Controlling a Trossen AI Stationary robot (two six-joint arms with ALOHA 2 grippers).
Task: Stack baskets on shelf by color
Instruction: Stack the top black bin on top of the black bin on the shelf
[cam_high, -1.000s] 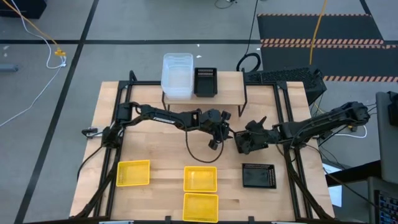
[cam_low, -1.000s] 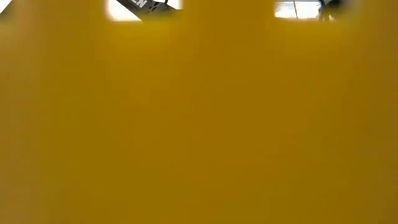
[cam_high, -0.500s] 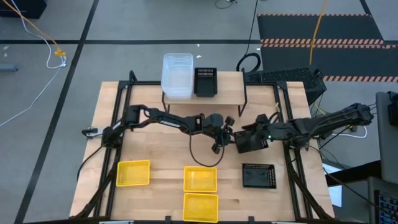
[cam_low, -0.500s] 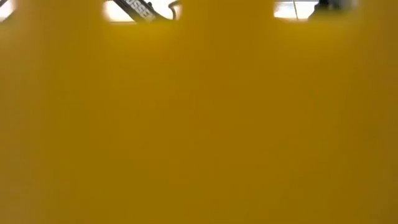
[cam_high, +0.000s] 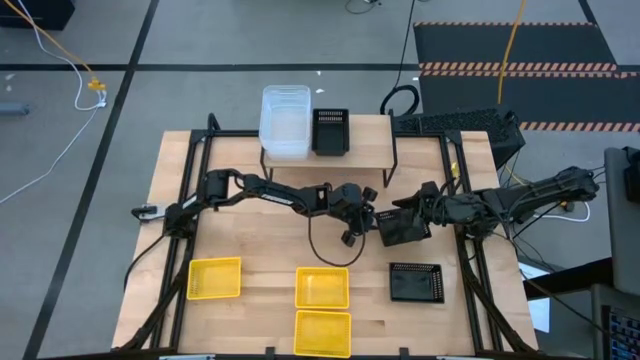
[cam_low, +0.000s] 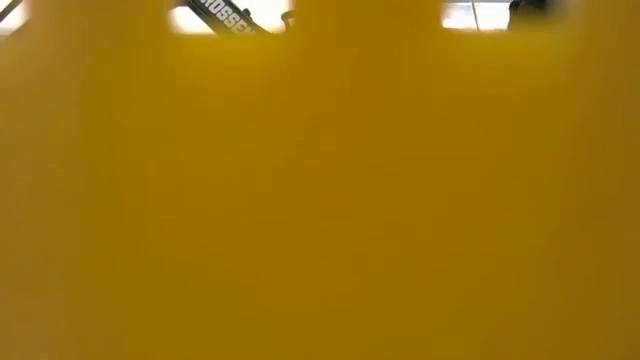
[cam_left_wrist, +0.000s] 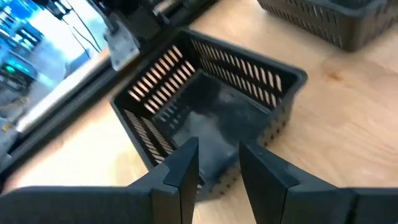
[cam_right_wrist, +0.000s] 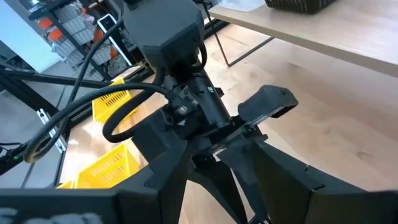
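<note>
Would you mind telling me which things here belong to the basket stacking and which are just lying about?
Belong to the job:
shelf
clear baskets
black basket on shelf
tilted black basket, at the left gripper
black basket on table
yellow baskets, three

Lying about:
keyboard
floor cables
striped mat

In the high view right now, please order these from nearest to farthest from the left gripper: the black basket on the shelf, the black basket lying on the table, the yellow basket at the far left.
Measured from the left gripper, near the table's middle:
1. Black basket lying on the table, toward the front right.
2. Black basket on the shelf, at the back, beside the clear baskets. It is only slightly farther than the first.
3. Yellow basket at the far left, front left, clearly farthest.
</note>
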